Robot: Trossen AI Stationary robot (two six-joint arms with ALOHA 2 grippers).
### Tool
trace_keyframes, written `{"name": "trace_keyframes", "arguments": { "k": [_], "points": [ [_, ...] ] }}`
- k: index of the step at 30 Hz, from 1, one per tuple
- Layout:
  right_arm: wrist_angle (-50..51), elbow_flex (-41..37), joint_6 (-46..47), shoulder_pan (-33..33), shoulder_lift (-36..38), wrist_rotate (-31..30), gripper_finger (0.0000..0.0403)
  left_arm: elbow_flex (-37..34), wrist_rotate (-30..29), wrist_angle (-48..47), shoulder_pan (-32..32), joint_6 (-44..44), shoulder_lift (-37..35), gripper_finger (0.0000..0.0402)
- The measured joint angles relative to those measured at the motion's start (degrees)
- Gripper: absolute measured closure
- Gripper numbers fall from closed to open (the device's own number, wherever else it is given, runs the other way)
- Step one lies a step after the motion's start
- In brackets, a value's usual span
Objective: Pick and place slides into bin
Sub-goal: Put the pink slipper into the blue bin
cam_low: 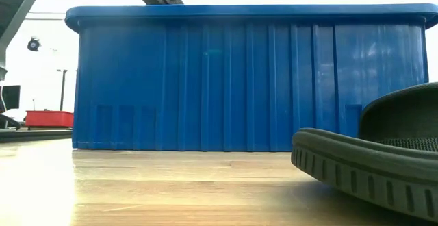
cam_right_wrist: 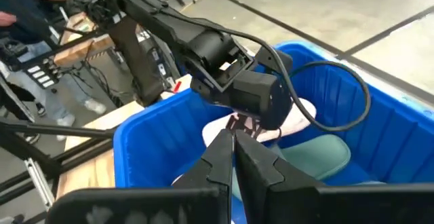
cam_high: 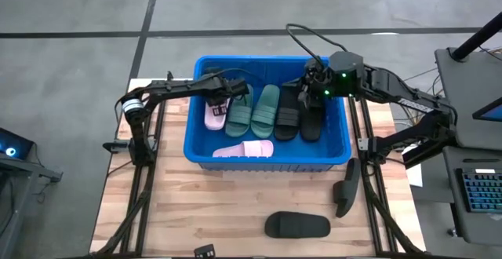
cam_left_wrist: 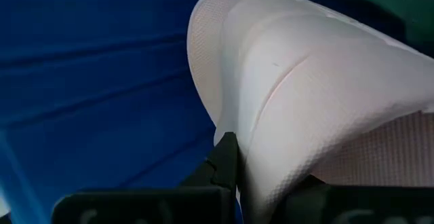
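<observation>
The blue bin (cam_high: 267,158) stands mid-table and holds two sage green slides (cam_high: 252,110), two black slides (cam_high: 299,116) and a light pink slide (cam_high: 245,149) lying by its near wall. My left gripper (cam_high: 222,96) is inside the bin's far left part, shut on a second light pink slide (cam_high: 212,114). My right gripper (cam_right_wrist: 234,157) hangs over the bin's far right part (cam_high: 314,86), shut and empty. Two more black slides are on the table outside the bin, one near the front (cam_high: 296,226) and one by the right rail (cam_high: 345,187). My left gripper holds the light pink slide at its far end, on the side edge (cam_left_wrist: 239,142). One finger (cam_left_wrist: 222,159) lies against the outside of that edge; the slide hides the other finger. The arm comes from the table's left and slants down. I cannot tell whether the slide rests on the bin floor.
The bin's near wall (cam_low: 239,82) fills the low view, with a black slide (cam_low: 369,161) lying close in front at the right. Bare wooden table (cam_high: 204,204) lies before the bin. A person and equipment show beyond the table in the right wrist view (cam_right_wrist: 27,0).
</observation>
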State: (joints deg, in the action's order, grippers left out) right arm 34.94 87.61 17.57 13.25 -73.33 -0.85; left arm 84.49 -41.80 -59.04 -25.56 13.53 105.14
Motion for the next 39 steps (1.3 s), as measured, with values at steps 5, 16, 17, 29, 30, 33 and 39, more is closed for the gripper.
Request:
{"name": "trace_keyframes", "arguments": {
  "k": [5, 16, 17, 29, 30, 33, 39],
  "points": [
    [-0.5, 0.0, 0.2, 0.7, -0.6, 2.6, 0.0394, -3.3, -0.6, 5.1, -0.1, 3.7, 0.1, 0.0401],
    [-0.4, 0.0, 1.5, 0.7, -0.6, 2.9, 0.0394, -10.4, -0.1, 14.5, -0.4, 6.8, 0.7, 0.0401],
    [-0.4, 0.0, 1.5, 0.7, -0.6, 3.0, 0.0394, -10.8, -0.2, 15.2, -0.4, 6.8, 0.7, 0.0401],
    [-0.3, 0.0, 3.0, 0.7, -0.6, 4.9, 0.0394, -13.2, -0.3, 19.6, -0.7, 6.0, 3.4, 0.0394],
    [-0.3, 0.0, 3.0, 0.6, -0.6, 5.2, 0.0394, -13.2, -0.3, 19.5, -0.8, 5.9, 3.3, 0.0387],
    [-0.3, 0.0, 3.0, 0.6, -0.6, 5.4, 0.0394, -12.6, 0.5, 19.4, -1.2, 5.9, 2.7, 0.0359],
    [-0.2, 0.0, 3.0, 0.6, -0.6, 5.6, 0.0394, -11.2, 3.6, 18.2, -1.7, 6.3, 2.1, 0.0273]
  ]
}}
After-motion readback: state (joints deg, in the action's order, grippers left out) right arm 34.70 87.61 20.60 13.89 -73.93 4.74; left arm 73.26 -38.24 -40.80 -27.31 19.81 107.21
